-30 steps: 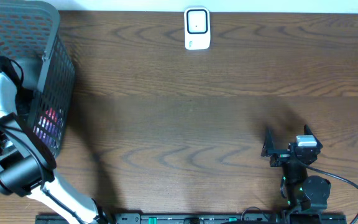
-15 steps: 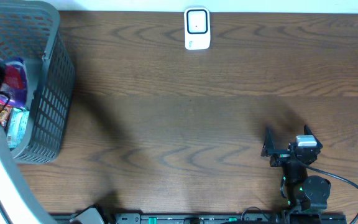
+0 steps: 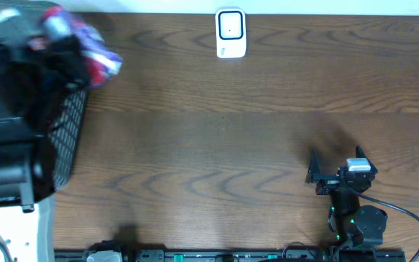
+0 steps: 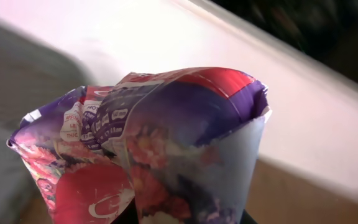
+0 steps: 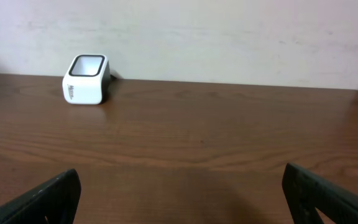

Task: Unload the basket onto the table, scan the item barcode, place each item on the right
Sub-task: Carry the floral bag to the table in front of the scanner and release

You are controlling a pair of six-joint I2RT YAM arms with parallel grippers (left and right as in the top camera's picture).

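While left jaws pinch purple packet [image 4: 166, 143], seemingly over basket [image 3: 71, 125], right jaws wide.

A dark brown wooden table [image 3: 217, 138] with wavy grain fills the overhead frame. In the right wrist view an off-white, faintly mottled wall [image 5: 229, 37] rises behind its far edge, across the upper third. The light is soft and even.
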